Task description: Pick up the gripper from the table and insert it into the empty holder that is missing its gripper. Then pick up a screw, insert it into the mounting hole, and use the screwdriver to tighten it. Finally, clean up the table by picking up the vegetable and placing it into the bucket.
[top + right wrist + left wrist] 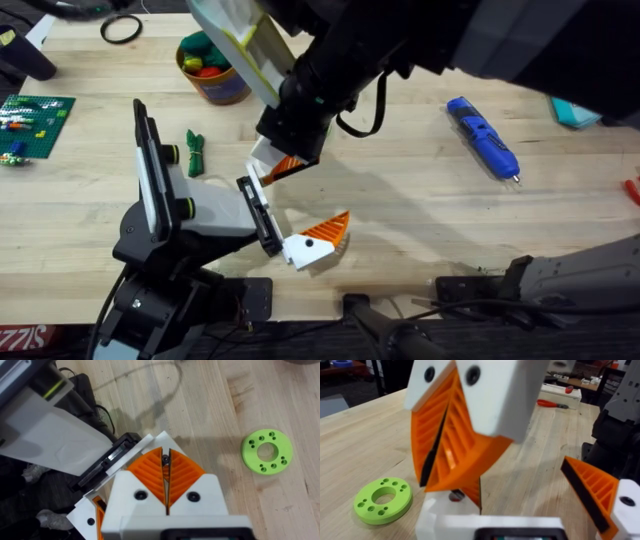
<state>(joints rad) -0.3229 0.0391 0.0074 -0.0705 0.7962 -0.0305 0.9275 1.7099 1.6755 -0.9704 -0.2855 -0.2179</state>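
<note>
Overhead: right gripper (pixel 283 165) low over wooden table (pixel 420 220), at 12 o'clock of holder (pixel 258 215). Loose gripper (pixel 320 240) touching holder's end at 5 o'clock, seating unclear. Vegetable (pixel 194 152) at 10, bucket (pixel 212 70) beyond, screwdriver (pixel 483 137) well off at 2. Dark blurred arm blocking upper middle. Left wrist: green ring (pixel 382 501) on bare wood; left gripper (pixel 490 527) cut off, apart or together cannot tell. Right wrist: pads (pixel 150 472) pressed together, pinching small screw (pixel 165 460).

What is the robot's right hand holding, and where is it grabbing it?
A small dark screw, pinched at the very tip of the shut right hand. Which end it grips cannot be told.
</note>
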